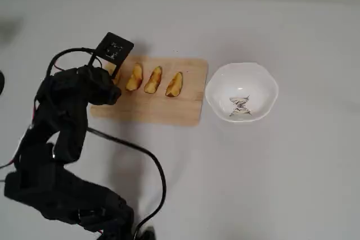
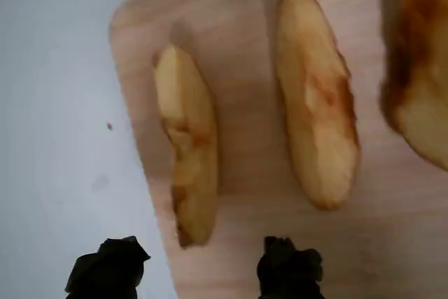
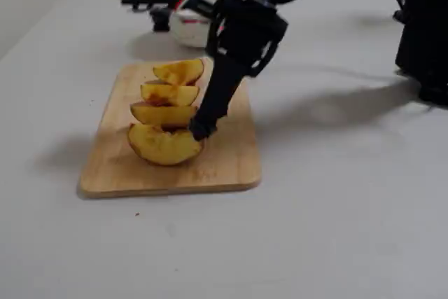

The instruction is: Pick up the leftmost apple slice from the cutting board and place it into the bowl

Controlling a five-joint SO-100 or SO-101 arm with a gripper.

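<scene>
The cutting board (image 1: 169,111) holds four apple slices in a row. In the overhead view the leftmost slice is mostly hidden under my gripper (image 1: 114,80). In the wrist view this slice (image 2: 185,145) lies just ahead of my open gripper (image 2: 198,267). One fingertip (image 2: 108,271) hangs over the table by the board's edge, and the other is over the board. In the fixed view this slice is nearest (image 3: 164,145), with my gripper (image 3: 198,131) at its end. The white bowl (image 1: 264,77) stands right of the board, empty.
Three other slices (image 1: 153,80) lie to the right on the board. In the overhead view the arm's body and a black cable (image 1: 152,161) fill the lower left. Dark equipment (image 3: 423,26) stands at the fixed view's right edge.
</scene>
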